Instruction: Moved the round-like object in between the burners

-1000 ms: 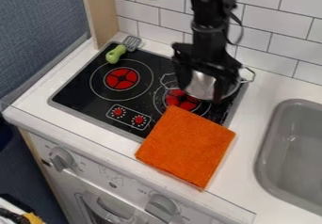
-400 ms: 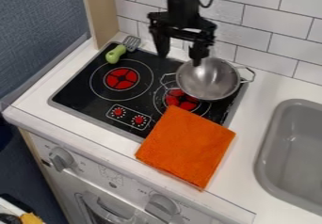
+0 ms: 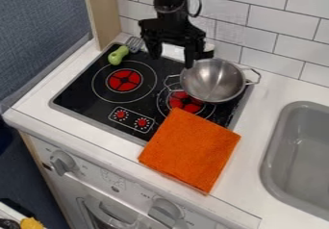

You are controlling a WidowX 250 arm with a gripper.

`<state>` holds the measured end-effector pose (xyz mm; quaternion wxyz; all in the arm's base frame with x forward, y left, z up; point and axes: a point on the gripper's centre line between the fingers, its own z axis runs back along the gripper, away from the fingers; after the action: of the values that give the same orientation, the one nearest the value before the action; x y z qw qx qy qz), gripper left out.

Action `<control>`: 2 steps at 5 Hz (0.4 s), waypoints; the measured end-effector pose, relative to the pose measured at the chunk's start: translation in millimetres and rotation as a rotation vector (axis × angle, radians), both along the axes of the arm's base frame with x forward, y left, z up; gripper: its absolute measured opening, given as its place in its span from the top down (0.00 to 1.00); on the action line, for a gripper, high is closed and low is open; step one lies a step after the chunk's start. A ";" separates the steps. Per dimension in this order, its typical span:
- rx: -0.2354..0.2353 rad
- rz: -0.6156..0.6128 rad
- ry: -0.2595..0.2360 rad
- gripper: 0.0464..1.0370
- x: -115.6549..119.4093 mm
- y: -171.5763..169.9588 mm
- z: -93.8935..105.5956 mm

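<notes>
The open-topped metal pot (image 3: 215, 81) overlaps a burner (image 3: 184, 102); the gripper (image 3: 172, 61) hangs nearby.

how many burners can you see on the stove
2: the left burner, and the right burner, partly covered by the metal pot and orange cloth. The pot could hide another.

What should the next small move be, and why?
Probably move the hand further away from the pot: it hangs open and empty, and the pot overlaps the burner by the orange cloth, not the gap between burners.
</notes>
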<state>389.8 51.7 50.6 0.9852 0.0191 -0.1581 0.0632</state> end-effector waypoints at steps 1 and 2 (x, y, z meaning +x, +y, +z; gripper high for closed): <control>-0.010 -0.038 -0.118 0.04 11.7 10.2 0.5; -0.003 -0.062 -0.141 0.04 20.7 15.0 3.4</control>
<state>410.5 66.7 53.9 0.9731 0.0082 -0.2277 0.0342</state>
